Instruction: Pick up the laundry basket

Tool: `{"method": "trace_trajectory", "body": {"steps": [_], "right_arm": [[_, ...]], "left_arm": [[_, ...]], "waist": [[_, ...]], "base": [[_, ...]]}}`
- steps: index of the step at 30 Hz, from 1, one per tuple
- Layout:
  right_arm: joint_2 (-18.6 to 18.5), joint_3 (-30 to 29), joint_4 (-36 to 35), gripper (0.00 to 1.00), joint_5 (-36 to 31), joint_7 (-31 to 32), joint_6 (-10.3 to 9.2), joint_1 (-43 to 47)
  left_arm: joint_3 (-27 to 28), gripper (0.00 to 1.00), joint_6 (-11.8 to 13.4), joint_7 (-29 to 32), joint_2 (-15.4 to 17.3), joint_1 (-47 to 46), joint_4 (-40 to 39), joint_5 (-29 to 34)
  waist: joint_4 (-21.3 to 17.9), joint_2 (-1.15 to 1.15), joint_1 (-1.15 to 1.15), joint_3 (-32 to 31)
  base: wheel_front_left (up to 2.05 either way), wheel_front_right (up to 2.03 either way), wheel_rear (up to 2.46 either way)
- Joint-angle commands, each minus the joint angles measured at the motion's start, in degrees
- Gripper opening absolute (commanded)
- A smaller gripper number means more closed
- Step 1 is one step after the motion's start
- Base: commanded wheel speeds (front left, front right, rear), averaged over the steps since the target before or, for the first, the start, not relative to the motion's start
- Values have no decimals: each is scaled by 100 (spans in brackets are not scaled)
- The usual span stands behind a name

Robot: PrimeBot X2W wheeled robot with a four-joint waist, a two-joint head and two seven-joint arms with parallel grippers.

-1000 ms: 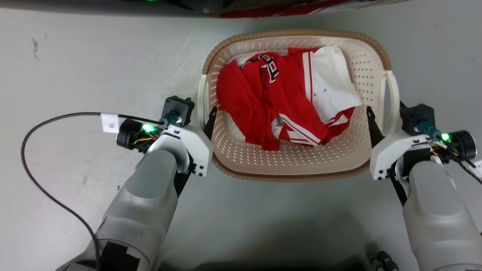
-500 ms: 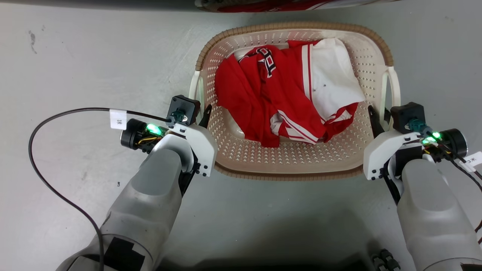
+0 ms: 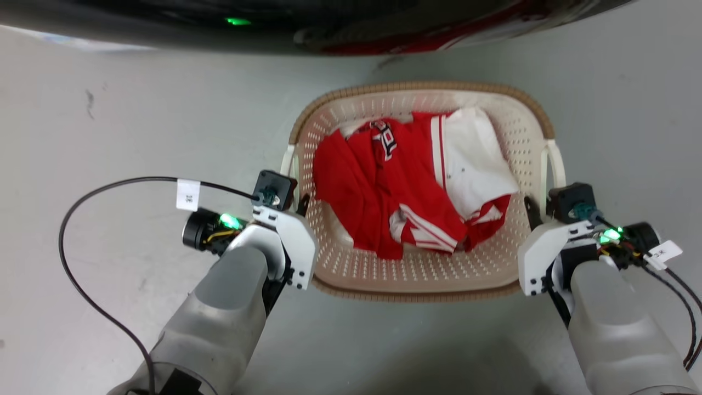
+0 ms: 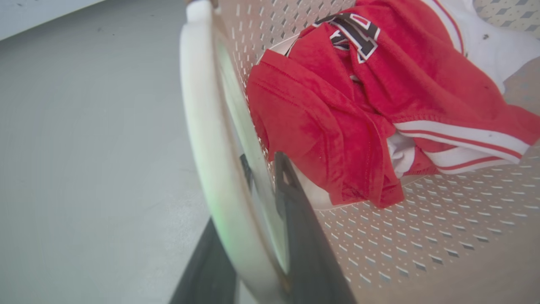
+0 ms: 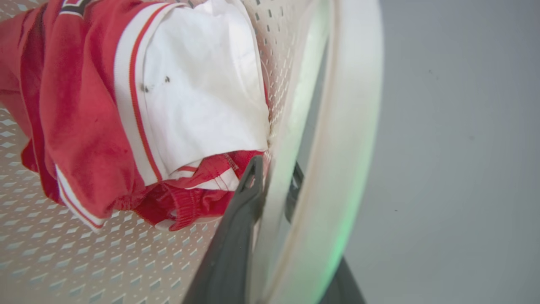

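The laundry basket (image 3: 417,88) is cream-white and perforated, with a brown woven-look rim and white loop handles. It holds red and white clothes (image 3: 406,186). My left gripper (image 3: 303,204) is at its left side wall. One finger is inside the basket and the other is outside the wall, behind the left handle (image 4: 202,126). My right gripper (image 3: 531,207) straddles the right wall the same way, by the right handle (image 5: 350,126). In the wrist views, the left gripper (image 4: 263,162) and right gripper (image 5: 276,166) each pinch the thin wall.
A dark machine front (image 3: 274,22) with a green light spans the top edge, just beyond the basket. A black cable (image 3: 82,208) loops over the grey floor (image 3: 137,126) to the left of my left arm.
The head view has shifted: the basket and both grippers sit lower in the picture and look slightly smaller, and more of the dark machine shows. Both grippers keep their places on the basket's walls.
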Motion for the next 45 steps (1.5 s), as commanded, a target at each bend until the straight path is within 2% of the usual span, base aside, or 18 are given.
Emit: {"method": "trace_trajectory", "body": {"steps": [1,8,15,30,45], "right_arm": [[-50,59,32,0,20,-17,-2,39],[-28,485,523,0,291,-21,0,153],[-11,1202,684,0,791,162,7,399],[-1,3128,523,0,2315,1091,33,892],[13,4342,348,0,3623,2040,35,1177]], "left_arm": [[-90,0,-61,28,-6,66,-30,-9],[-470,0,-64,396,-22,318,23,-481],[-751,0,-64,674,-7,537,41,-908],[-1376,0,-64,1440,331,1040,-228,-1874],[-2113,0,-64,2369,693,1234,-627,-2712]], "waist": [[41,0,0,-257],[99,0,0,-1008],[167,0,0,-1737],[209,0,0,-3015],[167,0,0,-3961]], "base": [[0,0,0],[0,0,0],[0,0,0],[0,0,0],[0,0,0]]}}
